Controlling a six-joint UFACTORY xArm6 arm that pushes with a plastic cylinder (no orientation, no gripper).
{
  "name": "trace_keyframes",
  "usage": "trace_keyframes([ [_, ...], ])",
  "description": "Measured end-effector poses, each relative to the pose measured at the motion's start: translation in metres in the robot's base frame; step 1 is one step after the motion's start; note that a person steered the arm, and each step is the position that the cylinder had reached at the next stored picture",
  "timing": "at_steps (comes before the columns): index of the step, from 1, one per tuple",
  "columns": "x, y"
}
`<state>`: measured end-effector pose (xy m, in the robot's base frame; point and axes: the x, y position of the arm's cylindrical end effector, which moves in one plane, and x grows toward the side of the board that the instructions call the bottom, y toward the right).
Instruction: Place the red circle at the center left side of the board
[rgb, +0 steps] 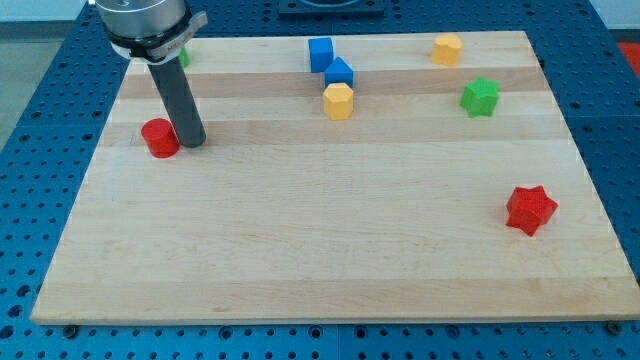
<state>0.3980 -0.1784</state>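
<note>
One camera view, and my tip (193, 143) is planted on the surface (330, 250) right up against the red circle (159, 137), touching its right-hand side as the view shows it. No hand on this arm at all, just the straight dark rod, so nothing is clasped or let go; contact is a plain side-on press. The red circle sits near the view's left edge of the surface, somewhat above mid-height, well short of the top edge.

No containers anywhere on the surface, only loose blocks. Up at the view's top, behind the arm's housing, a sliver of a green block (185, 57) peeks out, shape impossible to tell. Top centre, a blue cube (320, 53) and a second blue block (339, 72) sit touching corner to corner, and a yellow hexagon (339, 101) sits just below them, close against the lower blue one. Another yellow block (447, 48) rests near the top right. A green star (480, 96) lies below and to its right. A red star (530, 209) sits alone, far down on the view's right, well apart from everything.
</note>
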Motion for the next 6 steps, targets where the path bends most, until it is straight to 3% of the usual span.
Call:
trace_keyframes([
  [6, 0.000, -0.041],
])
